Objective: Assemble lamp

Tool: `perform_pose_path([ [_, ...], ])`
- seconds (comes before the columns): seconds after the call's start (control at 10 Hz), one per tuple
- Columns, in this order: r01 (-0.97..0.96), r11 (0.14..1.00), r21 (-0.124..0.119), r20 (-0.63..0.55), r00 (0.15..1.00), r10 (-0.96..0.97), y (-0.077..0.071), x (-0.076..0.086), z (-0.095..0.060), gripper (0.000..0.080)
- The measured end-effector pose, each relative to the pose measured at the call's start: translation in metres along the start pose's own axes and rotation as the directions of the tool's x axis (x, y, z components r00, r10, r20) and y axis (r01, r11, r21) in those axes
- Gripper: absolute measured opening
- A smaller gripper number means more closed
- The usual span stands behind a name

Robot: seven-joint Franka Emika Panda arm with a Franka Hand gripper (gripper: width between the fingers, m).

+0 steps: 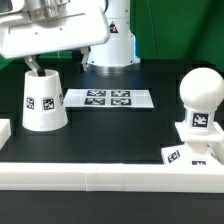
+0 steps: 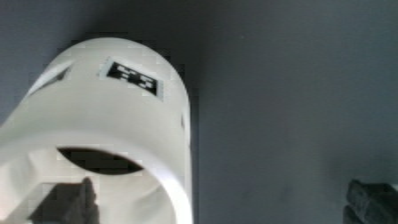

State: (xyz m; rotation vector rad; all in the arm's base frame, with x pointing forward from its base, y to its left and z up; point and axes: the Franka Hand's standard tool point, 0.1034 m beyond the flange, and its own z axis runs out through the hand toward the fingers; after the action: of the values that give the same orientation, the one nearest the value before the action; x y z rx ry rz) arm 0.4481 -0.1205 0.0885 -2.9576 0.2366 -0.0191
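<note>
Lamp shade (image 1: 43, 100) at the exterior view's left, gripper (image 1: 32, 66) right at its top rim.

Sits upright on the black table (image 1: 110, 130), wide end down, narrow open end up, so easy to grab. One finger (image 2: 63, 203) pokes in the hole, another shows well apart outside, so jaws look wide and hold nothing yet. Marker board (image 1: 109, 98) lies flat in the middle. Bulb (image 1: 200, 100) already stands on the base (image 1: 190, 150) at the right, likely waiting for its shade.
</note>
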Motion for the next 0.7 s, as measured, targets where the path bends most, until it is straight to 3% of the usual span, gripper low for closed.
perform_pose_path([
  [0.1, -0.001, 1.0, 0.0, 0.006, 1.0, 0.001, 0.0004, -0.0013, 0.0028, 0.0699],
  [0.3, 0.0, 1.0, 0.0, 0.01, 1.0, 0.0, 0.0007, -0.0019, 0.0046, 0.0453],
  [0.4, 0.001, 1.0, 0.0, 0.011, 1.0, -0.001, 0.001, -0.0021, 0.0048, 0.0453],
  [0.6, 0.002, 1.0, 0.001, 0.01, 1.0, -0.002, -0.0006, -0.0012, 0.0039, 0.0067],
  [0.7, 0.003, 1.0, 0.001, 0.009, 1.0, -0.003, -0.001, -0.0009, 0.0036, 0.0067],
])
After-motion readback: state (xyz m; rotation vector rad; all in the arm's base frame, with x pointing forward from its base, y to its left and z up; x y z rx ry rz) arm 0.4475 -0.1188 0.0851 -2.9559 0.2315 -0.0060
